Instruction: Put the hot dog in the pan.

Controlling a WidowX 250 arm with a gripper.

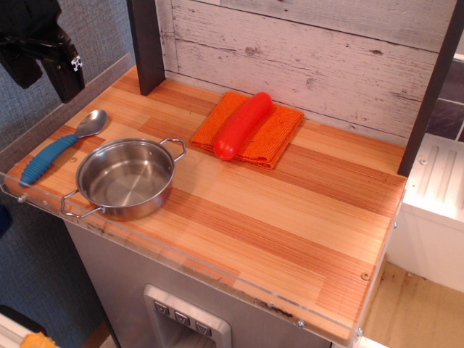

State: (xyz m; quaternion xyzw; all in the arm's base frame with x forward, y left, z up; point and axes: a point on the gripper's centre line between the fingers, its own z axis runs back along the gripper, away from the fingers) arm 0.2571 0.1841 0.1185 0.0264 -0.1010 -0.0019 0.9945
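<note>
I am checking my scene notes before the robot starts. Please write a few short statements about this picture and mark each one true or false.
1. The hot dog lies on the orange cloth. True.
2. The pan already holds the hot dog. False: the pan is empty.
3. The spoon lies left of the pan. True.
4. The hand is gripping the hot dog. False: it is at the top left, far from it.
5. The spoon handle is red. False: it is blue.

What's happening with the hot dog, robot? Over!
Gripper up high at the far left, holding nothing; open or shut unclear. Hot dog lying on the orange cloth. Pan empty. Spoon beside the pan, not blocking.
</note>
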